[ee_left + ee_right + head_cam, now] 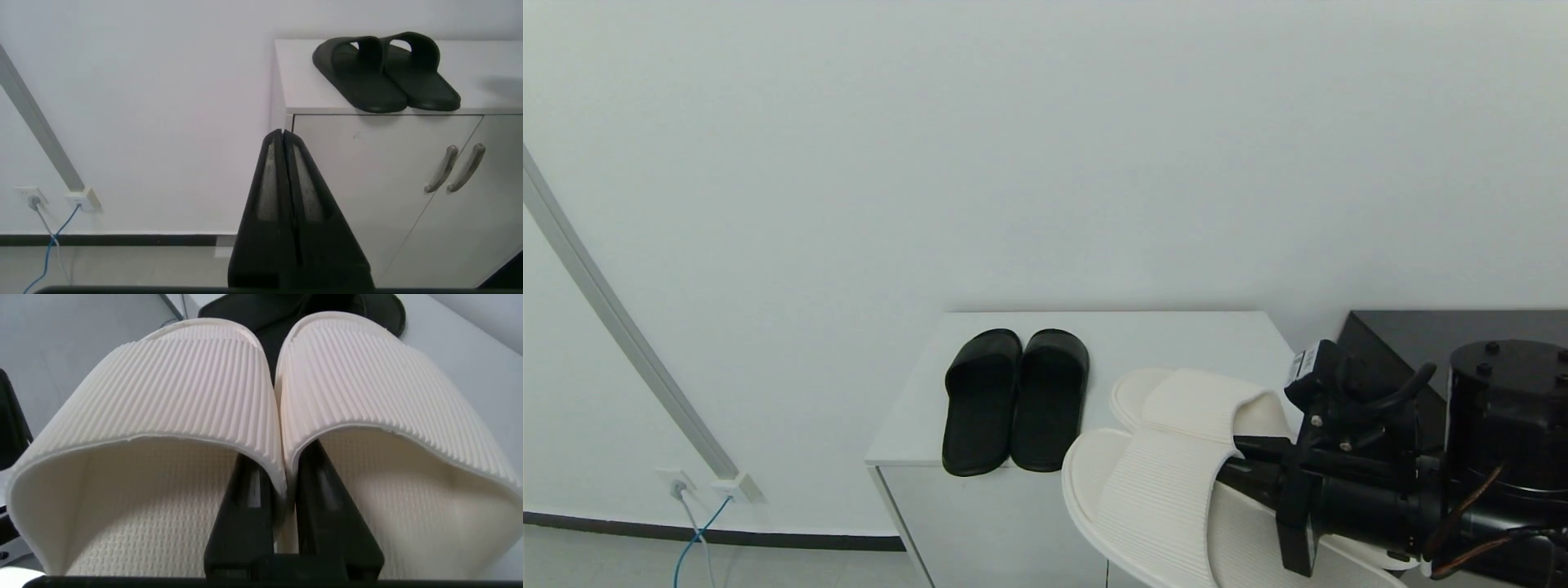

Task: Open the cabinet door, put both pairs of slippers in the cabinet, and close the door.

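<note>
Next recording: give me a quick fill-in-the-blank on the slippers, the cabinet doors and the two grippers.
The black slippers lie on ____ of the cabinet.
The right gripper is shut on the white slippers, so only ____ pair lies on the cabinet.
The cabinet doors are ____.
The left gripper is shut and holds ____.
Missing words: top; one; closed; nothing.

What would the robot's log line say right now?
right claw: shut on white slippers | left claw: shut, empty | black slippers: on cabinet top | doors: shut
</note>
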### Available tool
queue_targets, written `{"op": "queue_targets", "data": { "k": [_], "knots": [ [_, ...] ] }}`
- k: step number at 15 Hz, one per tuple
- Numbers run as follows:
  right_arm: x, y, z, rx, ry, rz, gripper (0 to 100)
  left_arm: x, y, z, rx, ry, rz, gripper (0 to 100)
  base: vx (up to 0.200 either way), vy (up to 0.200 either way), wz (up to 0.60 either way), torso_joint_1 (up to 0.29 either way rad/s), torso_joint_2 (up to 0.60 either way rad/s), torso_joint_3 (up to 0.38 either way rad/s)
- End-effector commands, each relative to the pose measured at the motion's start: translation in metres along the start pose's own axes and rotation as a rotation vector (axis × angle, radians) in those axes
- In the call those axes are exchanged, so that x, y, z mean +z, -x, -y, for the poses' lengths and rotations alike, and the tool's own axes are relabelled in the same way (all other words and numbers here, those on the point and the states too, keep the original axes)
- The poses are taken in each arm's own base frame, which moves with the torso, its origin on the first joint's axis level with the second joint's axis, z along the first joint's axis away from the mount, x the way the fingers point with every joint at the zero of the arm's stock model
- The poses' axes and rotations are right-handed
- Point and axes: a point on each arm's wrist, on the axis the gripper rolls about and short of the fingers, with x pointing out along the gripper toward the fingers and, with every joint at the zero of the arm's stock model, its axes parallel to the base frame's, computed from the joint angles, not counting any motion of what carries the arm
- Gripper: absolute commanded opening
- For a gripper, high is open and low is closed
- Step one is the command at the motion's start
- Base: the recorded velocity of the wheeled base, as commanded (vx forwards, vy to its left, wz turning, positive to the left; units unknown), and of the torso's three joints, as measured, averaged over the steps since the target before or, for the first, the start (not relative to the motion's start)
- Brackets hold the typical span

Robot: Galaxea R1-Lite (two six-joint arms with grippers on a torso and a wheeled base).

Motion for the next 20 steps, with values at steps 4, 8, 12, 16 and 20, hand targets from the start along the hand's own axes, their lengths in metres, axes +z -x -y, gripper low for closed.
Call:
{"op": "queue_targets", "data": {
  "k": [4,8,12,16,20],
  "knots": [
    [-0.002,-0.002,0.0,0.002,-0.005,-0.009,0,0.0,0.0,0.0,0.0,-0.001,-0.001,0,-0.2,0.0,0.0,0.005,0.0,0.001],
    [-0.004,-0.003,0.001,-0.003,-0.008,-0.018,0,0.0,0.0,0.0,0.0,0.0,-0.001,0,0.0,0.0,0.0,0.0,0.0,0.0],
    [-0.007,-0.006,0.001,0.001,-0.011,-0.034,0,0.0,0.0,0.0,0.0,0.0,-0.001,0,0.0,0.0,0.0,0.0,0.0,0.0],
    [-0.009,-0.004,0.0,-0.003,-0.01,-0.039,0,0.0,0.0,0.0,0.0,0.0,-0.001,0,0.0,0.0,0.0,0.0,0.0,0.0],
    [-0.014,-0.003,-0.001,0.003,-0.011,-0.055,0,0.0,0.0,0.0,0.0,0.002,-0.001,0,0.0,0.0,0.0,0.0,0.0,0.0]
  ]
}}
